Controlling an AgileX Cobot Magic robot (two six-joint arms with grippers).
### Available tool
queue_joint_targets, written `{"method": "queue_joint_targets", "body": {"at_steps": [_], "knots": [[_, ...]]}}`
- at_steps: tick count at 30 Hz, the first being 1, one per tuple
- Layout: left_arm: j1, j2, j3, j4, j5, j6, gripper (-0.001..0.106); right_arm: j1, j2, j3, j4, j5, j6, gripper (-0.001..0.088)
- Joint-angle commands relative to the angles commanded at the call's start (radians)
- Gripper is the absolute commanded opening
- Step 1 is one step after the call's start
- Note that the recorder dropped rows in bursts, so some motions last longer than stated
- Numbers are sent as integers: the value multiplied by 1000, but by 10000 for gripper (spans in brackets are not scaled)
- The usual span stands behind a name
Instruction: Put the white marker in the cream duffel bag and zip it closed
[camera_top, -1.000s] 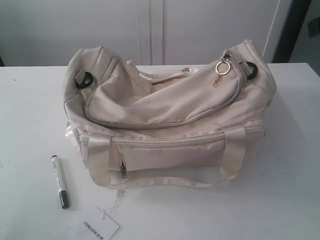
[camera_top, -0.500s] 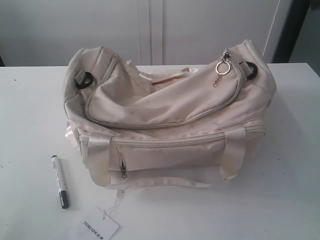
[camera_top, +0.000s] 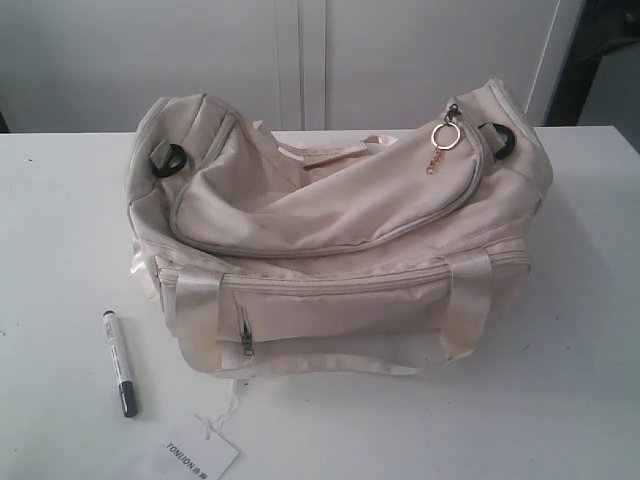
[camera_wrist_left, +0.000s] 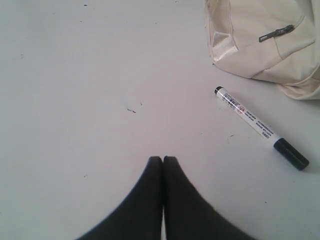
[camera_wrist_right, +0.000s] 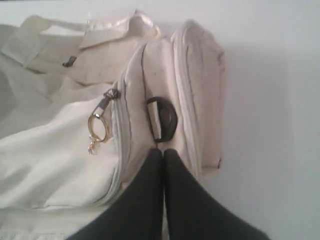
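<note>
The broad white counter (camera_top: 560, 380) carries a large soft cream fabric duffel bag (camera_top: 340, 290), which sits across its middle and reaches close to the back edge by the pale wall. The bag's curved top flap sags into the body, and the satin strap handles hang down its front side. From these views I cannot tell how far the flap's zip is run.

The left gripper (camera_wrist_left: 162, 160) has its two dark fingers pressed flat together with nothing between them. It hangs over bare counter on the left side, apart from the bag's corner and from the pen. The right gripper (camera_wrist_right: 163, 151) is likewise drawn fully together and empty. It is poised over the bag's right end, with its tips high up and well clear of the black D-ring (camera_wrist_right: 161, 119) there. Only the right gripper shows in the exterior view.

The slim white-barrelled marker (camera_top: 119, 362) with a dark cap lies flat on the counter towards the front left corner, outside the bag and just off its lower left corner. The capped end points to the front edge, and small black print runs along the barrel.

A white paper tag (camera_top: 200, 455) lies at the front edge, tied to the bag by a thin string. A gold ring pull (camera_top: 446, 135) hangs at the flap's right end.
</note>
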Motion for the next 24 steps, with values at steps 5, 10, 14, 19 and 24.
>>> {"method": "queue_joint_targets", "body": {"at_steps": [5,10,14,19,24], "knots": [[0,0,0,0,0,0,0,1,8,0,0,10,0,0],[0,0,0,0,0,0,0,1,10,0,4,12,-7,0],[0,0,0,0,0,0,0,1,10,0,21,10,-22,0],[0,0,0,0,0,0,0,1,10,0,21,65,-22,0],[0,0,0,0,0,0,0,1,10,0,19,61,-24,0]]}}
